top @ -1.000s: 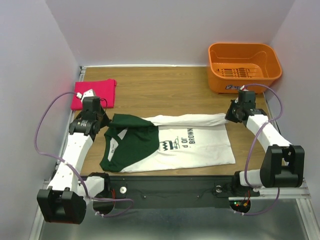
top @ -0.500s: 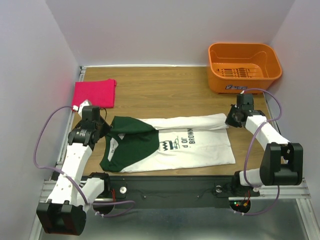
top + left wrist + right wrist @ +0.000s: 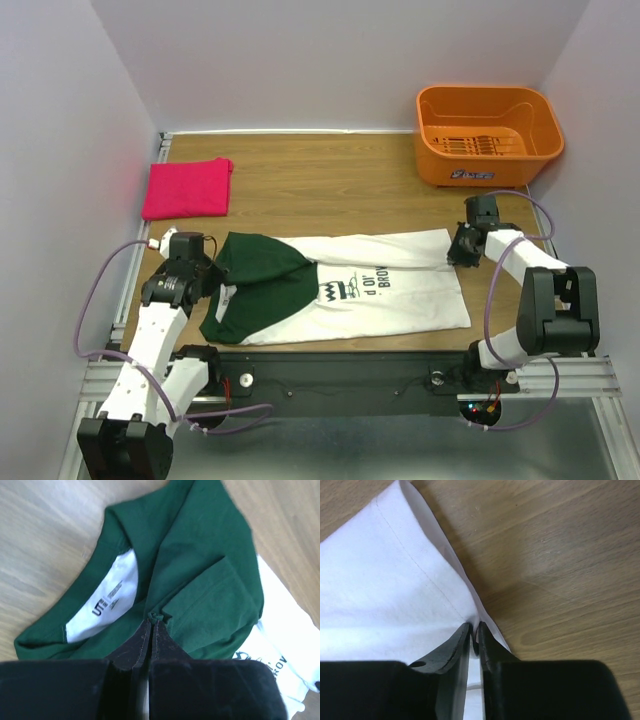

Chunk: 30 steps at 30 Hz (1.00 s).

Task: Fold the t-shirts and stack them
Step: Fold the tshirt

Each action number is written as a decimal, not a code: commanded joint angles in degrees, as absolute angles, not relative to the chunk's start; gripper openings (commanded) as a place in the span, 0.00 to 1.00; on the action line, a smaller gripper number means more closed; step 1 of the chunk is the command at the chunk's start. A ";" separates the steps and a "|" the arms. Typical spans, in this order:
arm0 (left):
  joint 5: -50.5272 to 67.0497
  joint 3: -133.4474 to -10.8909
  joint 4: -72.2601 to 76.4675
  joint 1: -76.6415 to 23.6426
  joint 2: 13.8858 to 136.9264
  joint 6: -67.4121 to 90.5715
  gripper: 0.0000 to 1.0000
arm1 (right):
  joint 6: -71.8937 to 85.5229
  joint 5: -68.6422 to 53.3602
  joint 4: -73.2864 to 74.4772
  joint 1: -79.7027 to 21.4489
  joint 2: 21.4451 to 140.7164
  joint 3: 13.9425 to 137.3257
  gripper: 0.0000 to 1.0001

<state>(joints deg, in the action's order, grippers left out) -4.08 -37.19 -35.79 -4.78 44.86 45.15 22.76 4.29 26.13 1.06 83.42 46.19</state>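
Left gripper (image 3: 151,626) pinches white t-shirt (image 3: 400,303) by green sleeve (image 3: 200,580); right gripper (image 3: 474,632) clamps hem (image 3: 427,575).

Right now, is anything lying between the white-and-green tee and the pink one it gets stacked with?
Nothing visible does. Only bare table separates the white-and-green tee from the folded pink tee. The left gripper, pinching the green cloth, sits at that side; the orange basket is off in the far right corner.

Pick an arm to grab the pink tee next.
Left, probably: the pink tee lies far left, beyond the left gripper; the right gripper is across the table on the white tee.
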 commanded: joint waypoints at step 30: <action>-3.68 -48.95 -20.22 -7.91 68.36 34.72 0.63 | 18.81 -13.27 24.44 1.23 86.30 59.50 0.55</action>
<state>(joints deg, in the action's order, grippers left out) -1.56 -44.66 -26.00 -6.39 63.33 37.56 19.03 -11.84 27.07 1.08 84.23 56.86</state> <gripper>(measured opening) 0.628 0.567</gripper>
